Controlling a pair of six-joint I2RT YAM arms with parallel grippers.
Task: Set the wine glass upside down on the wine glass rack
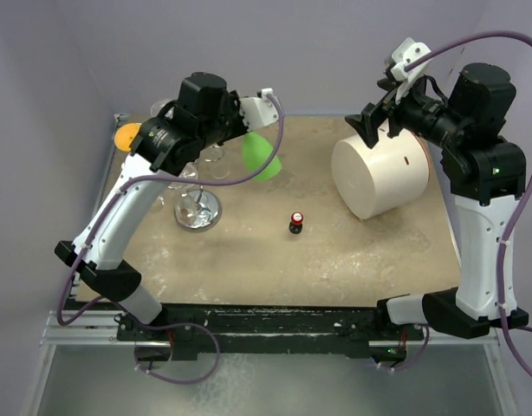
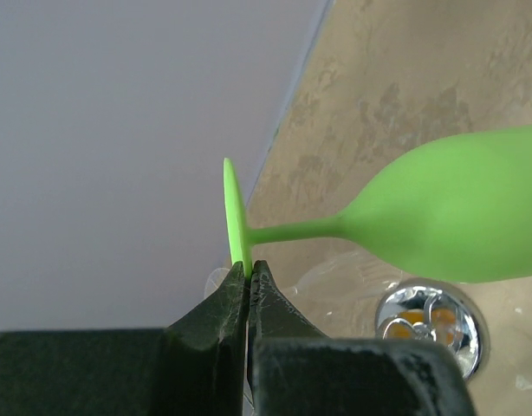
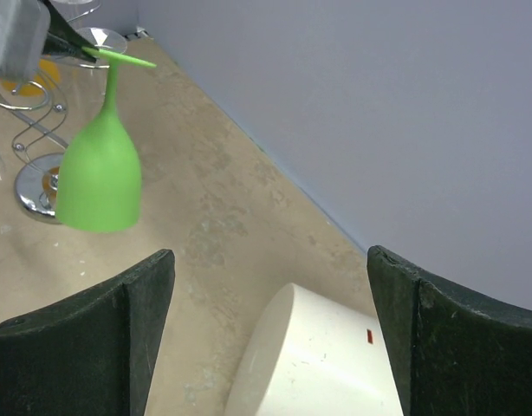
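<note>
The wine glass (image 1: 261, 157) is bright green and hangs bowl-down above the table, just right of the wine glass rack (image 1: 197, 211). My left gripper (image 2: 246, 265) is shut on the rim of the glass's flat foot; its stem and bowl (image 2: 457, 217) reach out to the right. The rack's shiny round base (image 2: 431, 325) lies below the bowl, and its curled wire arms (image 3: 28, 139) stand left of the glass (image 3: 97, 173). Clear glasses hang on the rack. My right gripper (image 3: 270, 290) is open and holds nothing, raised over the big white cylinder (image 3: 322, 364).
The white cylinder (image 1: 379, 176) lies on its side at the back right. A small red-and-black object (image 1: 295, 223) stands mid-table. An orange disc (image 1: 127, 136) sits at the back left by the rack. Grey walls close the back and left sides.
</note>
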